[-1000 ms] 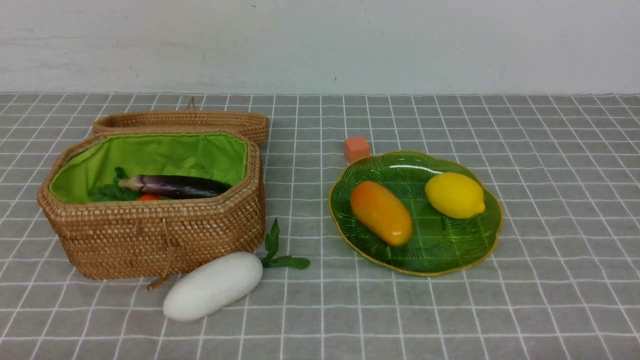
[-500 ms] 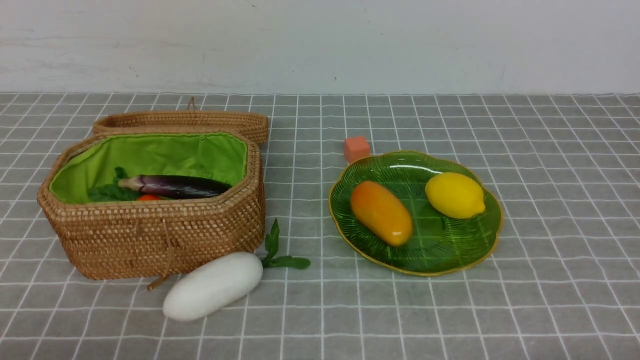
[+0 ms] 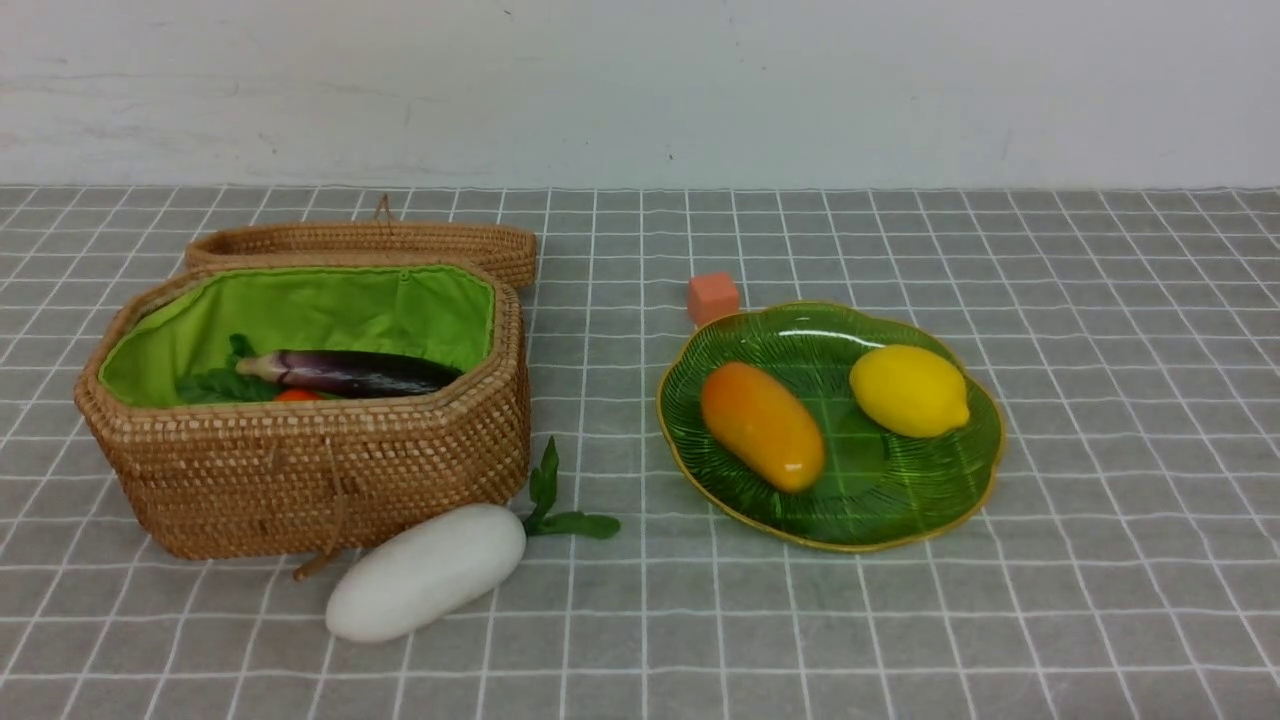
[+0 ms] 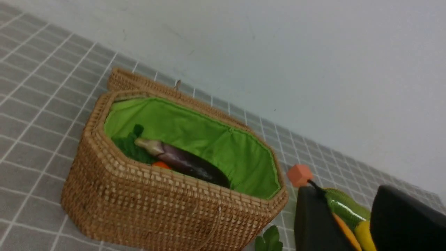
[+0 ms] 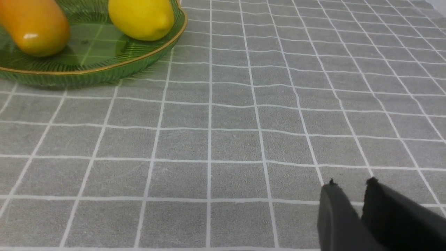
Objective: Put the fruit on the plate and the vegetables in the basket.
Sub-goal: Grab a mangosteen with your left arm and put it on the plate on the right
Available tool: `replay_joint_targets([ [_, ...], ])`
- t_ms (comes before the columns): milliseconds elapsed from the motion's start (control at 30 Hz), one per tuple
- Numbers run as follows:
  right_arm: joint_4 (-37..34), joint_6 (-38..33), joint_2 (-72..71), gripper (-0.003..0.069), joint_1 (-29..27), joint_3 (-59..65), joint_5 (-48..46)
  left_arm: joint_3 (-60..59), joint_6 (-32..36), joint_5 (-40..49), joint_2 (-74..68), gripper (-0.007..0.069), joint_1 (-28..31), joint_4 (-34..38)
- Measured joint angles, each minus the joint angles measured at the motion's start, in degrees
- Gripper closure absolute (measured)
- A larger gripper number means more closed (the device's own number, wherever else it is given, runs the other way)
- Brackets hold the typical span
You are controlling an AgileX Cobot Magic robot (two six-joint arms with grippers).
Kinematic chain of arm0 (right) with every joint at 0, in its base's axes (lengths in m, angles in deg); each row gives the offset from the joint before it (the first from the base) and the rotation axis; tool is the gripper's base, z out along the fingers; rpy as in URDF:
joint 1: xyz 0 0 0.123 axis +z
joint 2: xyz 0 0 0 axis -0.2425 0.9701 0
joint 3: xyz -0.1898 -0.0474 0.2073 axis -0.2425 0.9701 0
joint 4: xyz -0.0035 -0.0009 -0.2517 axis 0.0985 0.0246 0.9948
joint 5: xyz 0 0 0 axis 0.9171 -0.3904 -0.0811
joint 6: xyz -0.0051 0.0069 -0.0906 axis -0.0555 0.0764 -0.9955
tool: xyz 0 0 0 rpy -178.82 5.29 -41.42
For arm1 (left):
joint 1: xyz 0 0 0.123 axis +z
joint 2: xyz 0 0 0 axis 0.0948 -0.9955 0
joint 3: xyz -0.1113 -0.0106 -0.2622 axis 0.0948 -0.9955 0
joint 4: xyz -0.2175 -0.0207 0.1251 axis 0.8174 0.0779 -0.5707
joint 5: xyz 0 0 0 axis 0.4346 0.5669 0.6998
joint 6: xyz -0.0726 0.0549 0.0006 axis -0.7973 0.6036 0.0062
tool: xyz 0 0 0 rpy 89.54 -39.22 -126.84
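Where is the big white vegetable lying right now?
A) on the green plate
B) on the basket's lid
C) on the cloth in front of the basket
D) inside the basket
C: the white vegetable lies on the tablecloth in front of the basket, outside it.

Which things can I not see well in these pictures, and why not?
- Carrot: front view, basket wall hides nearly all.
- White vegetable: left wrist view, only leaves show; the edge cuts the rest.
- Plate: left wrist view, left gripper covers most.
- Right gripper: right wrist view, edge cuts it off; open or shut unclear.
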Motion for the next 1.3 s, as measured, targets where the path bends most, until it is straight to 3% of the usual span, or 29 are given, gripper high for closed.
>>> replay_joint_targets([
  [367, 0.00, 0.00, 0.00, 0.0515, 0.00, 0.05, 0.06, 0.12, -0.06, -1.57, -16.33, 0.0386, 0.00, 0.00],
  [733, 0.00, 0.00, 0.00, 0.0508, 0.00, 0.05, 0.06, 3.17, -0.44, 8.84, -26.05, 0.0372, 0.00, 0.45],
  [933, 0.00, 0.00, 0.00, 0.0503, 0.00, 0.05, 0.06, 8.17, 0.20, 13.72, -29.88, 0.0270, 0.00, -0.04],
  [1133, 0.00, 0.00, 0.00, 0.0491, 0.00, 0.05, 0.06, 12.50, 1.28, 20.38, -35.37, 0.0048, 0.00, -0.67],
  [1300, 0.00, -0.04, 0.00, 0.0482, 0.00, 0.05, 0.06, 16.71, 7.60, 27.34, -41.58, -0.0033, -1.47, -0.85],
])
